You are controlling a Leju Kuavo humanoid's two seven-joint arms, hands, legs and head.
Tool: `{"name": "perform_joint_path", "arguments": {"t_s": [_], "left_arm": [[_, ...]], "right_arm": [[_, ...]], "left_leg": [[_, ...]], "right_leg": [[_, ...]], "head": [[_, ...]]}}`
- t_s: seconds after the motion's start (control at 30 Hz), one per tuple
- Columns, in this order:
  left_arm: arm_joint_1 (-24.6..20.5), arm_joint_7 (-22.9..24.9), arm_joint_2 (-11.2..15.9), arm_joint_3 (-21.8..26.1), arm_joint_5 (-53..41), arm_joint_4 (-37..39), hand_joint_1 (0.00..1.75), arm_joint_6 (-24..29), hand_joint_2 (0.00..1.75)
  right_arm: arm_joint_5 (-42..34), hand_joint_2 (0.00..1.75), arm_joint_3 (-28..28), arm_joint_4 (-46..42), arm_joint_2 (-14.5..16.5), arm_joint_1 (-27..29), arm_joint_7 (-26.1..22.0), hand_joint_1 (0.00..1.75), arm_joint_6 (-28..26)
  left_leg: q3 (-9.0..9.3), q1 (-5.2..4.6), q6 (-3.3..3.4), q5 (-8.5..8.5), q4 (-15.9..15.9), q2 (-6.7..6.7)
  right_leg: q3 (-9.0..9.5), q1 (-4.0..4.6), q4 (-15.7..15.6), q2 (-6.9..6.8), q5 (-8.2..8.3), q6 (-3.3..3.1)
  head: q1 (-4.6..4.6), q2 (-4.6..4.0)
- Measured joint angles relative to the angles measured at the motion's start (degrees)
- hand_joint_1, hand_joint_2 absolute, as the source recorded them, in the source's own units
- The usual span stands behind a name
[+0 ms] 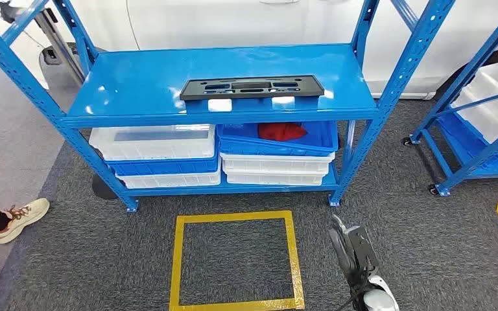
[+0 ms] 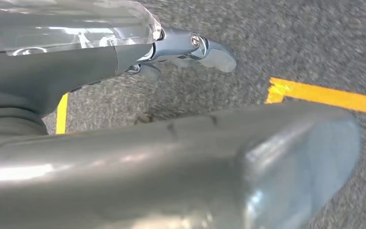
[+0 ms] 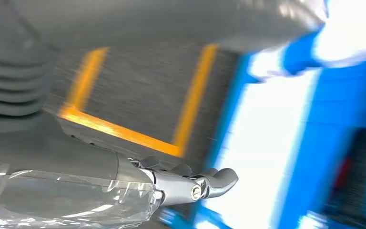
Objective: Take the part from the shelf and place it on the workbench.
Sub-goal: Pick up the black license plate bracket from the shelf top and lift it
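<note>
Lying flat on blue shelf (image 1: 136,84): black part (image 1: 251,87); right hand (image 1: 350,249) empty, fingers loosely extended, low beside yellow floor square (image 1: 236,261).

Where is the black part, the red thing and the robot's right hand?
black part (image 1: 251,86), head view, middle of its flat top.
red thing (image 1: 282,131), head view, its visible middle.
right hand (image 1: 352,249), head view, middle of the hand.

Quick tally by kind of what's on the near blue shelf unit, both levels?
Black part, top shelf: 1
White bins, lower level: 4
Blue trays, lower level: 2
Red item in the right blue tray: 1
Total: 8
</note>
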Motion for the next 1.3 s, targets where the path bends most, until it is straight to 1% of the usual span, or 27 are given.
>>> {"name": "perform_joint_path", "arguments": {"t_s": [0.1,0.17,0.2,0.23,0.27,0.33,0.37,0.4,0.43,0.47,0.5,0.53,0.57,0.6,0.7,0.77,0.8,0.87,0.9,0.93,0.97,1.0,1.03,1.1,1.17,1.23,1.3], "left_arm": [[-0.40,-0.25,-0.03,1.31,-0.92,0.16,0.00,0.04,0.00],[-0.79,-0.52,-0.07,2.65,-1.92,0.37,0.00,0.10,0.00],[-1.05,-0.68,-0.14,3.27,-2.40,0.46,0.00,0.12,0.00],[-1.31,-0.84,-0.22,3.85,-2.87,0.53,0.00,0.14,0.00],[-1.53,-1.00,-0.31,4.46,-3.33,0.65,0.00,0.15,0.00],[-1.83,-1.23,-0.40,5.80,-4.31,0.95,0.00,0.14,0.00],[-1.92,-1.30,-0.41,6.45,-4.77,1.13,0.00,0.14,0.00],[-2.00,-1.38,-0.43,7.09,-5.24,1.27,0.00,0.15,0.00],[-2.12,-1.50,-0.48,7.70,-5.72,1.42,0.00,0.15,0.00],[-2.28,-1.61,-0.51,8.29,-6.18,1.56,0.00,0.15,0.00],[-2.49,-1.77,-0.57,8.96,-6.70,1.70,0.00,0.15,0.00],[-2.70,-1.93,-0.65,9.60,-7.18,1.84,0.00,0.14,0.00],[-2.92,-2.09,-0.71,10.25,-7.64,1.96,0.00,0.14,0.00],[-3.10,-2.26,-0.76,10.93,-8.14,2.09,0.00,0.15,0.00],[-3.41,-2.78,-0.81,13.01,-9.56,2.43,0.00,0.17,0.00],[-3.57,-3.28,-0.86,14.47,-10.52,2.70,0.00,0.20,0.00],[-3.63,-3.54,-0.88,15.17,-10.95,2.84,0.00,0.22,0.00],[-3.66,-4.07,-0.93,16.43,-11.78,3.15,0.00,0.28,0.00],[-3.65,-4.32,-0.93,16.96,-12.07,3.25,0.00,0.31,0.00],[-3.63,-4.55,-0.94,17.43,-12.29,3.33,0.00,0.33,0.00],[-3.63,-4.73,-0.93,17.80,-12.39,3.37,0.00,0.34,0.00],[-3.64,-4.86,-0.93,18.07,-12.40,3.38,0.00,0.34,0.00],[-3.64,-4.99,-0.92,18.26,-12.40,3.39,0.00,0.34,0.00],[-3.69,-5.23,-0.93,18.59,-12.41,3.42,0.00,0.31,0.00],[-3.75,-5.44,-0.96,18.99,-12.41,3.55,0.00,0.20,0.00],[-3.78,-5.59,-0.98,19.21,-12.40,3.72,0.00,0.05,0.00],[-3.80,-5.69,-1.06,19.24,-12.40,3.79,0.00,-0.04,0.00]], "right_arm": [[-1.18,0.00,1.39,-3.51,-0.36,-0.80,-1.15,0.00,0.52],[-2.46,0.00,2.82,-7.35,-0.89,-1.27,-2.42,0.00,1.18],[-3.09,0.00,3.53,-9.33,-1.19,-1.41,-3.09,0.00,1.54],[-3.71,0.00,4.20,-11.16,-1.49,-1.67,-3.73,0.00,1.83],[-4.29,0.00,4.84,-12.94,-1.77,-2.06,-4.32,0.00,2.09],[-5.50,0.00,6.18,-16.50,-2.25,-2.90,-5.50,0.00,2.64],[-6.07,0.00,6.83,-18.13,-2.45,-3.18,-6.06,0.00,2.90],[-6.66,0.00,7.52,-19.76,-2.69,-3.30,-6.62,0.00,3.19],[-7.26,0.00,8.24,-21.41,-2.95,-3.39,-7.22,0.00,3.50],[-7.86,0.00,8.97,-23.01,-3.24,-3.51,-7.79,0.00,3.78],[-8.52,0.00,9.81,-24.81,-3.57,-3.77,-8.45,0.00,4.09],[-9.19,0.00,10.64,-26.55,-3.88,-4.15,-9.10,0.00,4.43],[-9.85,0.00,11.44,-28.17,-4.17,-4.52,-9.74,0.00,4.73],[-10.54,0.00,12.29,-29.79,-4.43,-4.84,-10.41,0.00,5.07],[-12.59,0.00,14.93,-34.11,-5.14,-5.33,-12.31,0.00,6.25],[-14.05,0.00,16.93,-36.64,-5.48,-6.00,-13.43,0.00,7.19],[-14.78,0.00,17.98,-37.66,-5.58,-6.41,-13.89,0.00,7.70],[-16.15,0.00,20.02,-39.14,-5.77,-6.93,-14.53,0.00,8.70],[-16.68,0.00,20.91,-39.63,-5.82,-7.03,-14.69,0.00,9.11],[-17.07,0.00,21.68,-40.02,-5.88,-7.12,-14.74,0.00,9.43],[-17.33,0.00,22.29,-40.29,-5.93,-7.26,-14.70,0.00,9.64],[-17.46,0.00,22.72,-40.48,-5.96,-7.44,-14.62,0.00,9.78],[-17.55,0.00,23.07,-40.63,-5.98,-7.65,-14.51,0.00,9.90],[-17.70,0.00,23.65,-40.82,-6.03,-8.14,-14.24,0.00,10.08],[-17.95,0.00,24.26,-40.92,-6.09,-8.70,-13.73,0.00,10.16],[-18.26,0.00,24.73,-40.95,-6.23,-9.03,-13.10,0.00,10.20],[-18.51,0.00,24.96,-41.05,-6.47,-9.22,-12.71,0.00,10.21]], "left_leg": [[1.42,-0.12,0.50,0.49,-3.47,-1.87],[1.66,-0.26,0.80,0.43,-4.16,-1.17],[1.85,-0.20,1.06,0.64,-4.60,-0.59],[2.11,-0.08,1.38,0.90,-5.14,-0.04],[2.33,0.04,1.65,1.13,-5.64,0.47],[2.48,-0.04,2.00,1.24,-5.99,1.39],[2.46,-0.13,2.08,1.18,-5.95,1.81],[2.47,-0.20,2.13,1.12,-5.90,2.17],[2.49,-0.23,2.16,1.05,-5.82,2.40],[2.52,-0.25,2.12,0.97,-5.70,2.53],[2.54,-0.26,2.03,0.85,-5.53,2.60],[2.51,-0.37,1.87,0.68,-5.27,2.64],[2.42,-0.47,1.67,0.51,-5.02,2.65],[2.32,-0.56,1.44,0.37,-4.81,2.66],[2.25,-0.60,0.59,0.09,-4.59,2.74],[1.32,-0.50,-0.05,-1.60,-2.24,2.70],[0.00,-0.34,-0.35,-3.29,0.72,2.65],[-3.74,-0.08,-0.85,-6.78,8.57,2.64],[-5.21,0.03,-1.03,-7.47,11.38,2.65],[-5.72,0.13,-1.15,-6.96,12.07,2.65],[-5.37,0.23,-1.21,-5.64,10.95,2.66],[-4.25,0.33,-1.23,-3.85,8.33,2.66],[-2.62,0.42,-1.20,-1.84,4.77,2.65],[0.32,0.40,-0.89,0.25,-1.41,2.52],[1.49,0.14,-0.22,0.44,-4.09,2.38],[1.48,0.06,0.64,0.46,-4.32,2.39],[1.72,0.17,1.50,0.57,-4.62,2.45]], "right_leg": [[-0.51,-0.15,0.03,1.02,0.17,0.61],[-0.90,-0.37,-0.26,2.17,0.53,1.52],[-0.98,-0.39,-0.25,2.13,0.52,1.89],[-1.31,-0.27,0.39,1.32,0.04,2.17],[-2.19,-0.13,2.22,0.06,-1.09,2.32],[-5.66,-0.02,9.22,-2.68,-4.65,2.44],[-7.53,-0.02,12.91,-3.23,-6.07,2.52],[-8.71,-0.02,15.22,-3.51,-6.52,2.56],[-8.79,-0.02,15.31,-3.64,-5.79,2.55],[-7.75,-0.01,13.19,-3.72,-4.14,2.46],[-5.73,0.03,9.17,-3.87,-1.91,2.24],[-3.62,0.18,4.99,-4.12,-0.30,1.92],[-2.08,0.33,1.81,-4.32,0.73,1.60],[-1.17,0.50,-0.14,-4.48,1.14,1.29],[-1.05,0.50,-0.77,-4.31,1.13,0.55],[-0.88,0.17,-1.08,-4.21,1.29,0.00],[-0.82,0.07,-1.15,-4.19,1.31,-0.18],[-0.82,0.07,-1.12,-4.04,1.24,-0.36],[-0.80,0.07,-1.10,-3.96,1.20,-0.37],[-0.75,0.04,-1.08,-3.86,1.13,-0.33],[-0.67,0.01,-1.06,-3.75,1.06,-0.25],[-0.55,-0.03,-1.03,-3.65,0.97,-0.13],[-0.40,-0.06,-0.99,-3.55,0.86,0.03],[-0.23,0.01,-0.84,-3.40,0.61,0.50],[-0.32,0.15,-0.79,-3.30,0.54,1.11],[-0.37,0.07,-0.83,-3.31,0.47,1.81],[-1.04,-0.05,1.01,-3.48,-0.78,2.34]], "head": [[-0.01,0.00],[-0.01,0.00],[-0.01,0.00],[0.00,0.00],[0.01,0.00],[0.01,0.00],[0.01,0.00],[0.01,0.00],[0.01,0.00],[0.01,0.00],[0.01,0.00],[0.01,0.00],[0.01,0.00],[0.01,0.00],[0.01,0.00],[0.00,0.00],[0.00,0.00],[-0.01,0.00],[-0.01,0.00],[-0.01,0.00],[-0.01,0.00],[-0.01,0.00],[-0.01,0.00],[0.00,0.00],[0.01,0.00],[0.00,0.00],[0.00,0.00]]}}
